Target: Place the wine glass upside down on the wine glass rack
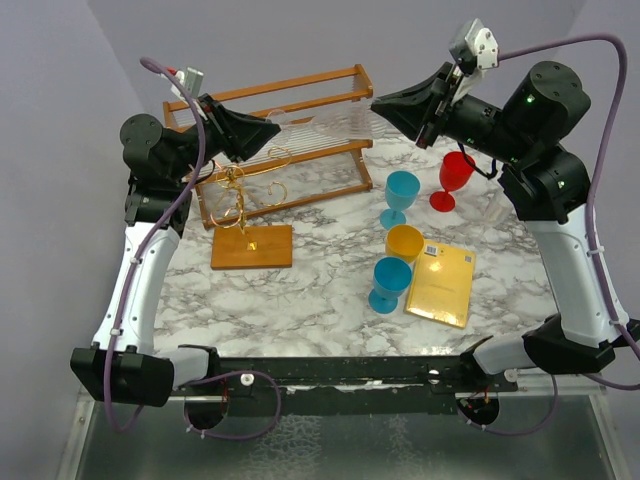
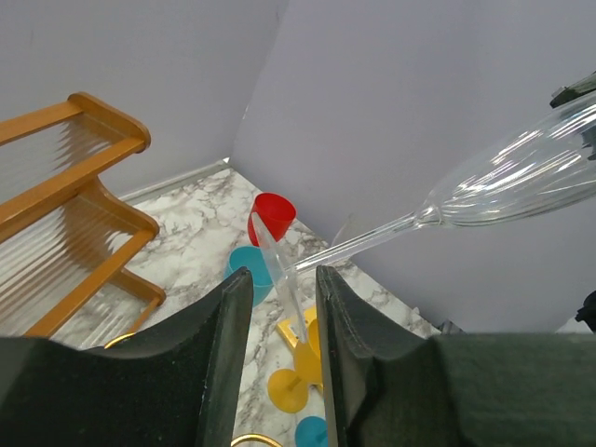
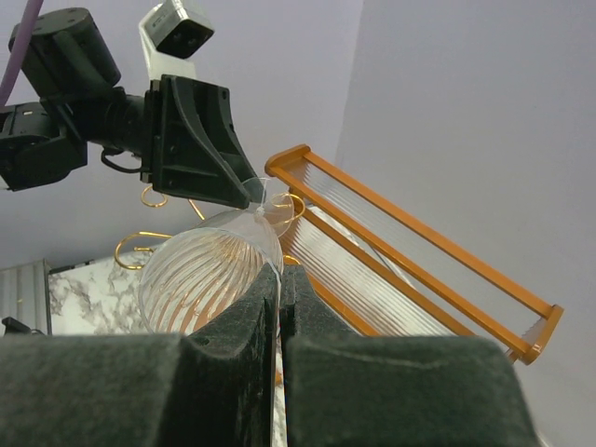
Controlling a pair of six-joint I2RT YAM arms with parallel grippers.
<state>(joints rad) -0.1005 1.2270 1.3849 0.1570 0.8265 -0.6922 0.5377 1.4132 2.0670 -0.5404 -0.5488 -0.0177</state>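
Red goblet [image 1: 455,175], yellow booklet [image 1: 442,285], wooden shelf [image 1: 290,82]

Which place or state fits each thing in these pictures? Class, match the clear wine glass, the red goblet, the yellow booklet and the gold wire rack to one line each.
Things:
1. clear wine glass
2. red goblet
3. yellow booklet
4. gold wire rack

Places or states:
A. lies flat on the marble table
B. stands just in front of the wooden slatted shelf
C. held in the air, tipped sideways
D. stands upright beside a blue goblet

Pairs: 1-C; 2-D; 3-A; 4-B
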